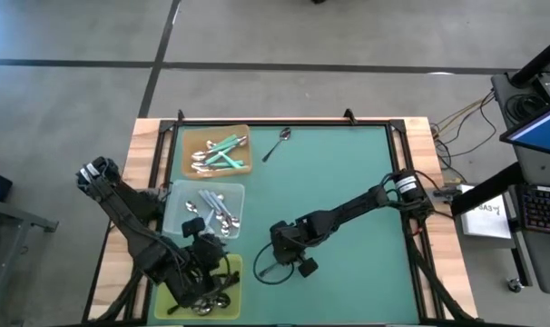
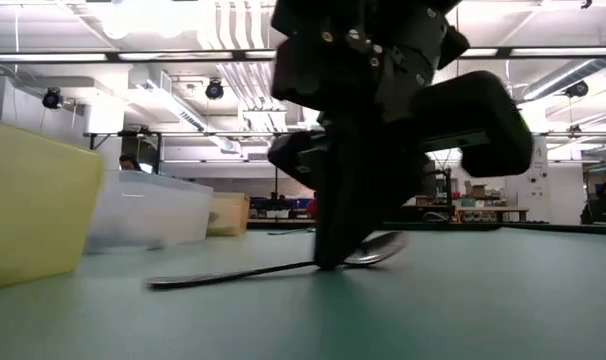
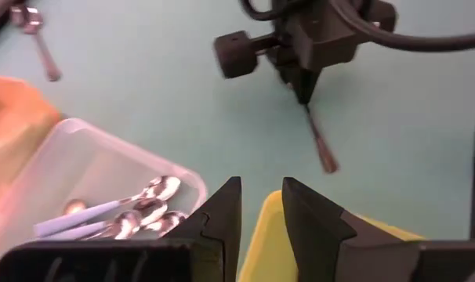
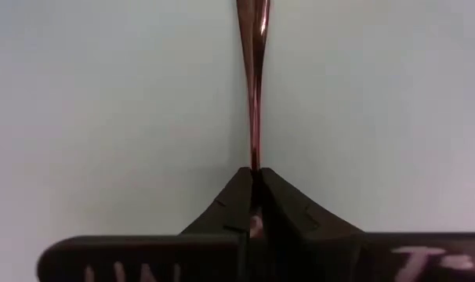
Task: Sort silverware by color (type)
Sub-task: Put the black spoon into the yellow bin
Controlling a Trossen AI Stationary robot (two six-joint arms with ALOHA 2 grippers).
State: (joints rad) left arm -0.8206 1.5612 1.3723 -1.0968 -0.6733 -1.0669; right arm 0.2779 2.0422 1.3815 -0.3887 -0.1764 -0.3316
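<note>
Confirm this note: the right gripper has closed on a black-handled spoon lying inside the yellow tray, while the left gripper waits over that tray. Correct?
Not quite. The spoon lies on the green table, outside the yellow tray, as the high view shows. The right gripper is indeed shut on it, and the left gripper waits over that tray.

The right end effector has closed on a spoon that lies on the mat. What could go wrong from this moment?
1. The right end effector pinches only the thin handle of the black spoon, so the spoon may swing or slip out when lifted.
2. The left end effector hovers at the yellow tray, where this spoon probably goes; the arms could collide there.
</note>
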